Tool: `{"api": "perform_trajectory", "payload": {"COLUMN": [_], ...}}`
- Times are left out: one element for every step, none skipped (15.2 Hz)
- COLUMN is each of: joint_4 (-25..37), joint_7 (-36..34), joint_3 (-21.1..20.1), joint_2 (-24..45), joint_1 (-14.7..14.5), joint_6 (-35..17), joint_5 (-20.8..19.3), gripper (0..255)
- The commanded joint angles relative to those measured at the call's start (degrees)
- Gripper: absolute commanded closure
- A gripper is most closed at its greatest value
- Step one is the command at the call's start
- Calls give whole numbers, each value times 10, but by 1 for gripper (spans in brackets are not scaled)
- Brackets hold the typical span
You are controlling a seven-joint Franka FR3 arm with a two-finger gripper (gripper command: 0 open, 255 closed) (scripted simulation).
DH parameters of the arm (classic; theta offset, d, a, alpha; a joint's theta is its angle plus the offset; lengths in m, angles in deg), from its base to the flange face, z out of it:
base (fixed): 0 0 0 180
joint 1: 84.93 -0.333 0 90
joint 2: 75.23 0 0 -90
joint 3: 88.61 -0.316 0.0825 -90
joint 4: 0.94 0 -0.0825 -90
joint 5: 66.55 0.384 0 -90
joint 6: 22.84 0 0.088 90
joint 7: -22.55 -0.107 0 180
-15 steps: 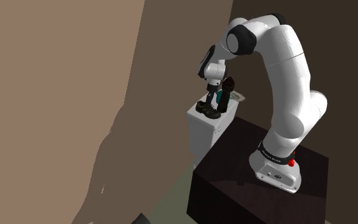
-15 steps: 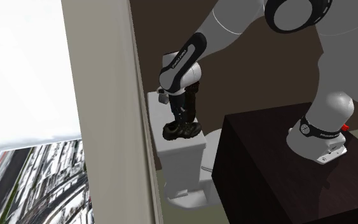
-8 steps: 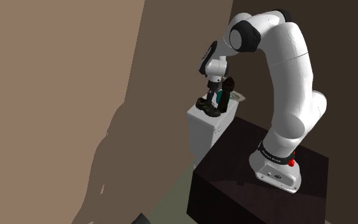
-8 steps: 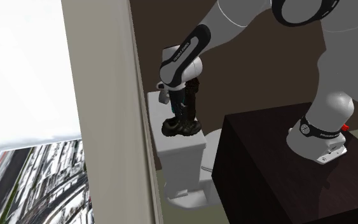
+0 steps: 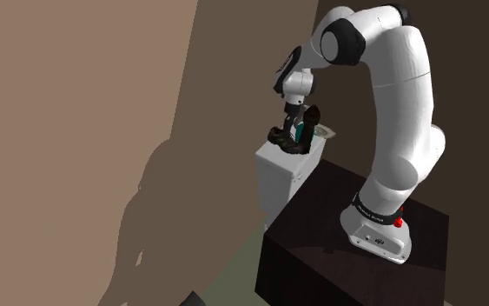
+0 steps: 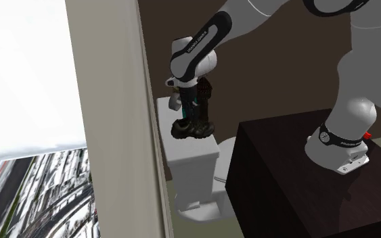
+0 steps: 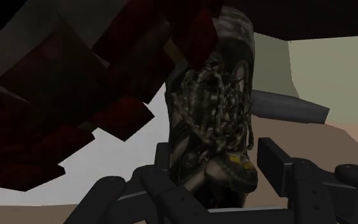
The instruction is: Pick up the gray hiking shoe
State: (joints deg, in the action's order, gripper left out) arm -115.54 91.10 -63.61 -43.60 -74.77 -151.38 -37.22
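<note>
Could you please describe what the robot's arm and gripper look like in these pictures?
The arm is built of rounded, glossy white segments with dark grey joints, like the round joint cap near its top. A dark band with small white lettering rings its foot, beside a small red button. The gripper is all black, with blocky, angular jaws.

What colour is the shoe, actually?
The shoe is mottled dark brown and grey; clearest in the wrist view.

A white toilet cistern (image 5: 284, 178) is seen beside a tan wall (image 5: 77, 130), on which shadows are cast. A dark brown wall (image 6: 277, 81) is seen behind it, a greenish floor (image 5: 244, 261) below.
</note>
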Motion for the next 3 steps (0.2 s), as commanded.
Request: {"api": "perform_trajectory", "payload": {"joint_4": [-3, -3, -3], "joint_7": [-6, -7, -7], "joint_3": [6, 6, 6], "joint_2": [-14, -15, -15], "joint_1": [-4, -5, -5], "joint_6": [9, 10, 10], "joint_5": [-8, -9, -9], "gripper": [255, 255, 255]}}
